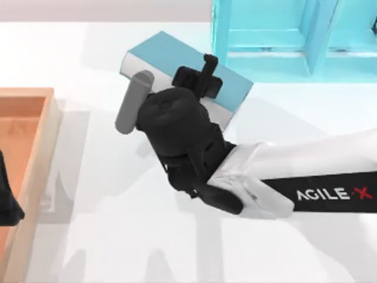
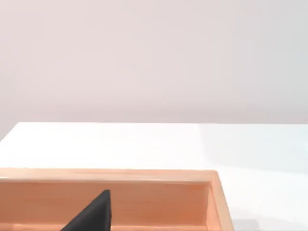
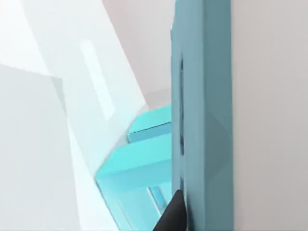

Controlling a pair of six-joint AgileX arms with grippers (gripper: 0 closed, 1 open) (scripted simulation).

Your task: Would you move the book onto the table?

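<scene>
The teal-blue book (image 1: pixel 168 54) with white page edges is held tilted in the air above the back middle of the white table (image 1: pixel 118 242), just left of the cyan shelf unit. My right gripper (image 1: pixel 203 79) reaches in from the right and is shut on the book, one black finger lying over the cover near its right end. In the right wrist view the book's cover (image 3: pixel 204 96) stands close up, with a black fingertip (image 3: pixel 173 216) against it. My left gripper (image 1: pixel 8 203) stays parked at the far left over the tray.
A cyan shelf unit (image 1: pixel 294 35) stands at the back right, close to the book's right corner. An orange-brown wooden tray (image 1: pixel 36 135) lies along the left edge. White tabletop stretches in front of the book.
</scene>
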